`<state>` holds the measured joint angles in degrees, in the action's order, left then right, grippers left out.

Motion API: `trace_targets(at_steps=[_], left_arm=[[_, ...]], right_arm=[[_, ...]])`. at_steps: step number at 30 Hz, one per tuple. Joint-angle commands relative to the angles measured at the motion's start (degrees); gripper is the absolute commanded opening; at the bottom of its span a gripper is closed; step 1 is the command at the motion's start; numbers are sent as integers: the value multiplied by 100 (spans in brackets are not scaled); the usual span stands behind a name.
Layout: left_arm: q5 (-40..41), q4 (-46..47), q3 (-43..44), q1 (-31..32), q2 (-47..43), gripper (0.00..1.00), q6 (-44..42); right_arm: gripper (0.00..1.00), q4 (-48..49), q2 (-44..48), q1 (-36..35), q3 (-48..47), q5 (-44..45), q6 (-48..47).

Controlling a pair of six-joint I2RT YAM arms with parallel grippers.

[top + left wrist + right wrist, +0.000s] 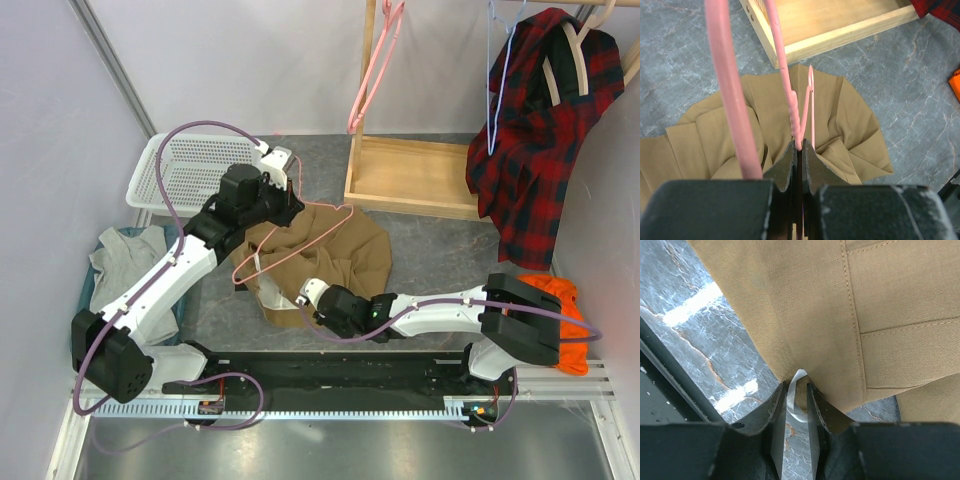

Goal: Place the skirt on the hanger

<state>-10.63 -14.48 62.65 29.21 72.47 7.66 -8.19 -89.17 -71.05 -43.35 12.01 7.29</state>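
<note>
Top external view: the skirt (345, 250) lies crumpled on the table (430, 250) between both grippers. Just above it, the left gripper (800, 147) is clamped on the pink hanger (735, 115). At the skirt's near edge, the right gripper (796, 388) has its jaws slightly apart, a white loop (791, 402) between them

Bare table (440, 250) lies open right of the skirt (330, 255), up to the hanging shirt (540, 140) and the orange cloth (560, 295). Behind the skirt a narrow strip is free between basket (185, 170) and wooden base (415, 178). The left arm (160, 285) and its hanger (734, 110) bar the skirt's left side. The right arm (440, 312) lies along the near edge.
</note>
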Motion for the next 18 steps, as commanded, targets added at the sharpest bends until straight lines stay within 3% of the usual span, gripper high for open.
trace_targets(at_steps=[1, 5, 10, 18], left_arm=[[-27, 156, -7, -21, -189, 2, 139], [-18, 138, -25, -21, -198, 2, 148], [9, 121, -51, -21, -224, 2, 139], [-9, 112, -60, -21, -233, 2, 157]], right_arm=[[29, -104, 101, -32, -42, -260, 132], [29, -227, 127, -50, -42, -594, 229], [38, -315, 207, -67, 63, -700, 352], [44, -359, -83, -67, -68, -85, 563]])
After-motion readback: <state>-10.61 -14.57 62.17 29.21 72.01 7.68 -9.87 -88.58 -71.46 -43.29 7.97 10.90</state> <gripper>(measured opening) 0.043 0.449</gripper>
